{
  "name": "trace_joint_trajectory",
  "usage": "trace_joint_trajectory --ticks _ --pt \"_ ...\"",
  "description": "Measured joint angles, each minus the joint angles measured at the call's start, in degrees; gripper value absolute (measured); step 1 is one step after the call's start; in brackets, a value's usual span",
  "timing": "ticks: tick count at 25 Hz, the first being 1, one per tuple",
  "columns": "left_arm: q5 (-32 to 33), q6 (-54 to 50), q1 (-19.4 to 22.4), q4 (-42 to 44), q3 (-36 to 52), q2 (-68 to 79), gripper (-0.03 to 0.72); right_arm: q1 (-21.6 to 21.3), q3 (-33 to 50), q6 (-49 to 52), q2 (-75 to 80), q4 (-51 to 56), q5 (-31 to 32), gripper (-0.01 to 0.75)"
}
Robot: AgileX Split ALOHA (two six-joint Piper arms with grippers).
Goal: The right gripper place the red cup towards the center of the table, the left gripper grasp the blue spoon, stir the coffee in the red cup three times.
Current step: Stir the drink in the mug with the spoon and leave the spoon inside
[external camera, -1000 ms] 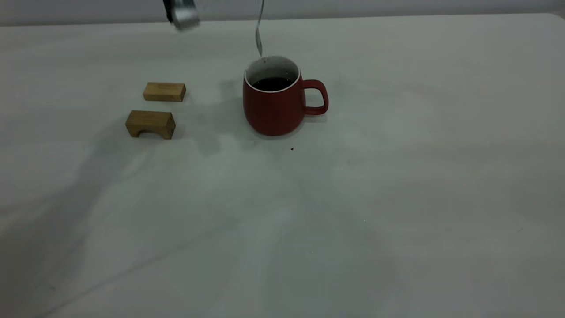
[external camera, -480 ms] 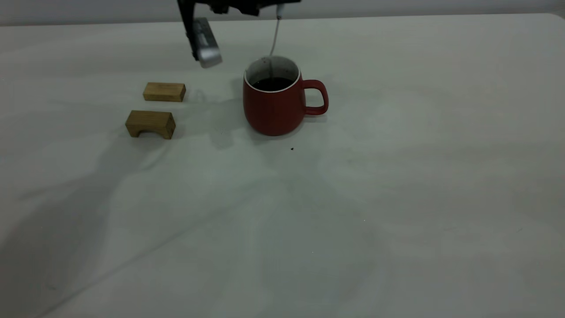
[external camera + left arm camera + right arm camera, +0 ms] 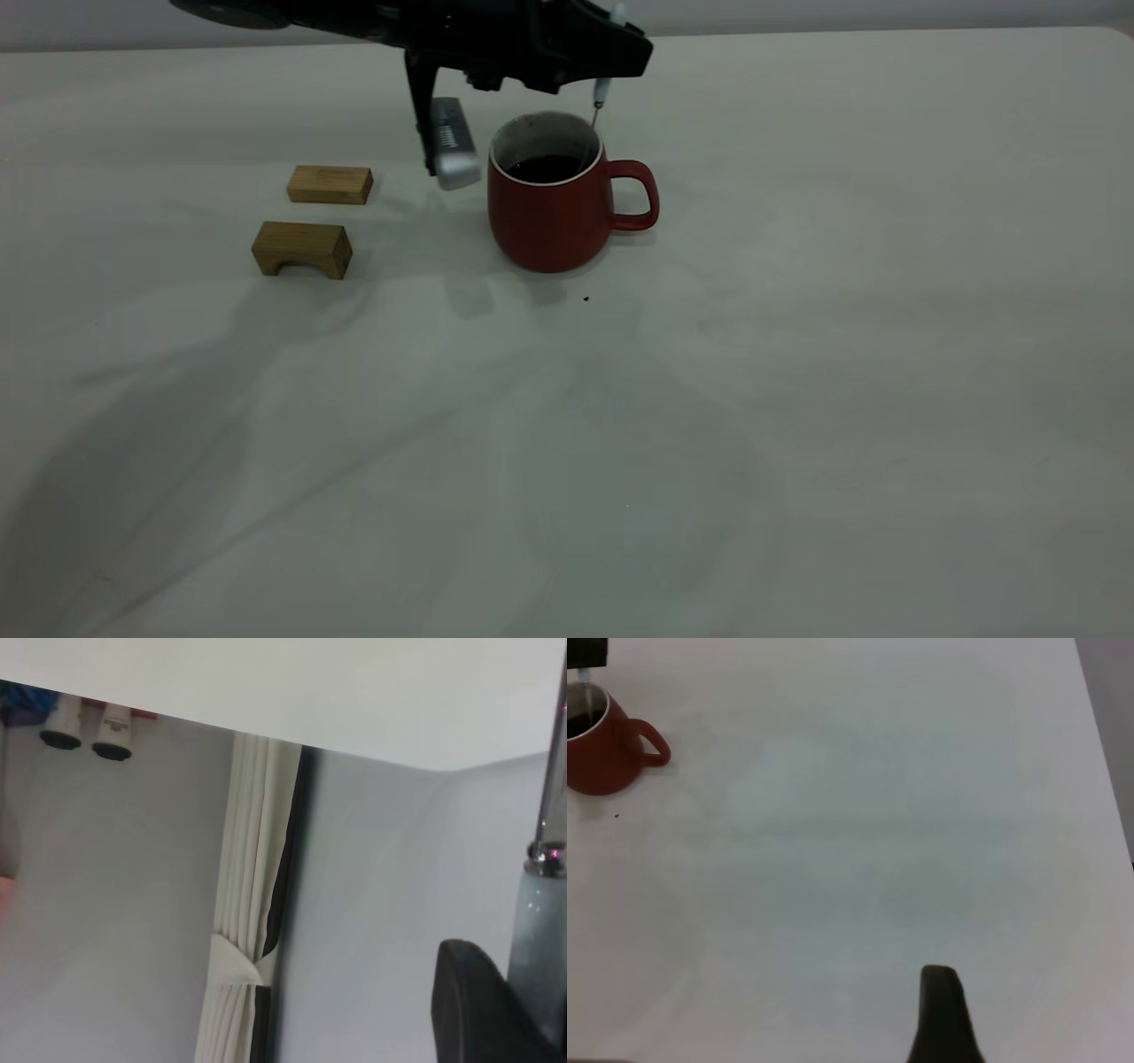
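Left gripper (image 3: 611, 62) pinching blue spoon (image 3: 601, 92), bowl down in red cup (image 3: 554, 208).

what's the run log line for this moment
left tool: holding blue spoon, tip in red cup | right tool: parked apart

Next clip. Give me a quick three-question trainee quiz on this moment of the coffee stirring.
1. True or false: the left tool holds the spoon with its lower end inside the red cup.
2. How many wooden blocks lie on the table? A one, B two, C three.
3. Fill in: the cup's handle points toward the ___ arm's side.
Key: 1 true; 2 B; 3 right. The right tool waits off to that side, away from the cup.
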Motion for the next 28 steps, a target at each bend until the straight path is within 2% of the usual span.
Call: trace_joint_trajectory --ticks 4,7,11,16,22,25,28 --pt "-0.1 -0.2 3.0 0.7 0.0 0.0 0.144 0.0 0.0 0.0 0.0 0.0 0.0 0.578" --pt "-1.7 -0.2 3.5 -1.3 -0.4 0.0 0.144 0.0 0.0 0.0 0.0 0.0 0.0 0.578" --pt "-3.4 0.4 1.9 -2.7 -3.9 0.8 0.144 0.0 0.0 0.0 0.0 0.0 0.0 0.578" --pt "-2.4 0.3 -0.4 -2.2 -4.8 2.3 0.144 0.0 0.0 0.0 0.0 0.0 0.0 0.578" --pt "3.8 -8.9 1.2 7.8 -4.8 2.5 0.143 0.0 0.0 0.0 0.0 0.0 0.0 0.578" --pt "3.8 -12.5 3.5 13.2 -4.8 2.1 0.143 0.0 0.0 0.0 0.0 0.0 0.0 0.578" --pt "3.3 -13.1 5.3 14.6 -4.8 1.5 0.143 0.0 0.0 0.0 0.0 0.0 0.0 0.578"
